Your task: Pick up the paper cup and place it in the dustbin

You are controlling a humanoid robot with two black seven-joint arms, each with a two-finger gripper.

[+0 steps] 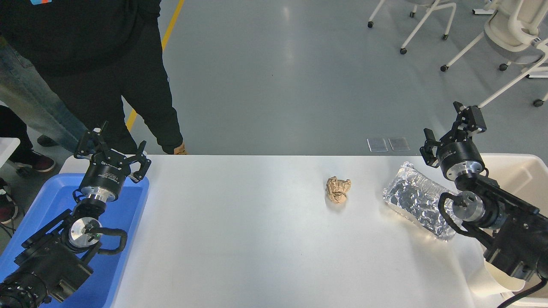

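Note:
The paper cup (pixel 486 280), cream-white, stands upright at the table's front right corner, partly hidden under my right arm. The dustbin (pixel 524 173), a large beige bin, stands at the right edge, mostly covered by that arm. My right gripper (pixel 445 124) is open and empty. It is raised above the table's far edge, just past the foil container and well away from the cup. My left gripper (pixel 117 143) is open and parked at the lower left, over the blue tray.
A crinkled silver foil container (pixel 417 199) lies right of centre, with a crumpled brown paper ball (pixel 338 189) to its left. A blue shallow tray (pixel 128 205) sits under the left arm. A person in dark clothes (pixel 107 64) stands at the far left corner.

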